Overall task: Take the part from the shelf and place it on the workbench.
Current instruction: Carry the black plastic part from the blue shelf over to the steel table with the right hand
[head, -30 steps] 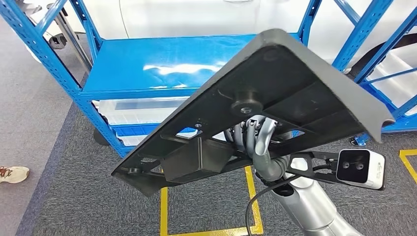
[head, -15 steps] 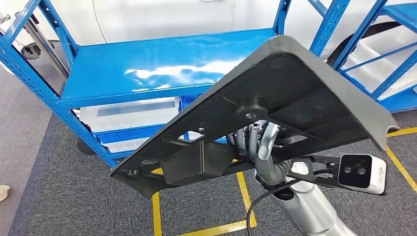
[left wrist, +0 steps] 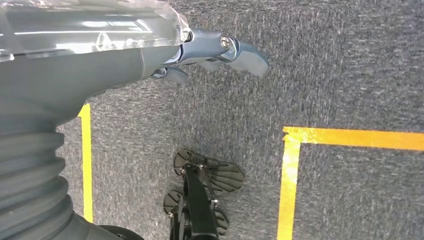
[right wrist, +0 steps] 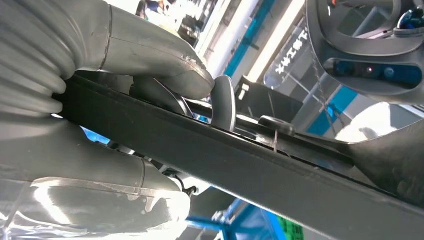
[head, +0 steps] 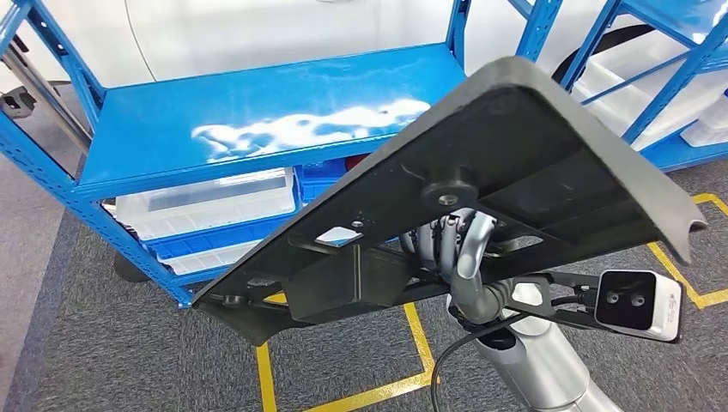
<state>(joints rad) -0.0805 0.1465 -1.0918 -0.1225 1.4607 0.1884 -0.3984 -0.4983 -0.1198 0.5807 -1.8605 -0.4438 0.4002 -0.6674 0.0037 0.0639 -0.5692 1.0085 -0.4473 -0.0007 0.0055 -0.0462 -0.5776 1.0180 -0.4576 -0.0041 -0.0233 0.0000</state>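
A large black moulded part (head: 515,146) is tilted up in front of me in the head view, its ribbed underside facing me. My right hand (head: 459,249) grips it from below, near a round boss at its middle. The right wrist view has the part's dark edge (right wrist: 250,165) clamped between the right hand's (right wrist: 150,55) thumb and fingers. My left hand (left wrist: 210,50) hangs over the grey carpet, its fingers apart and holding nothing.
The blue shelf (head: 257,120) stands just ahead with a bare top level and clear bins (head: 206,202) beneath. A second blue rack (head: 652,86) is at the right. Yellow tape lines (head: 416,330) mark the carpet.
The whole picture has shifted: the camera has turned right, so the shelf lies further left. The part stays in my right hand at the same tilt.
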